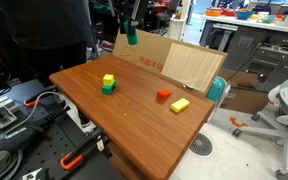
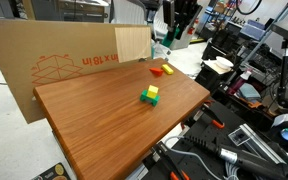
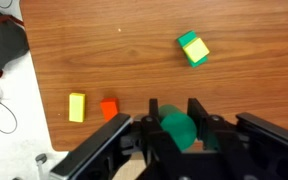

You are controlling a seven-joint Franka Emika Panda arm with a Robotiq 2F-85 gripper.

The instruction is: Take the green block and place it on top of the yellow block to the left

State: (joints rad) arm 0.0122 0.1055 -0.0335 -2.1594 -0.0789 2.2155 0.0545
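1. Wooden table with a cardboard sheet propped along the back edge.
2. On the table, the yellow block is stacked on a brighter green cube.
3. A red block and a flat yellow block sit off to one side, well apart from that pair.
4. The gripper is up in the air over the back edge, fingers pinched narrow around the green block.
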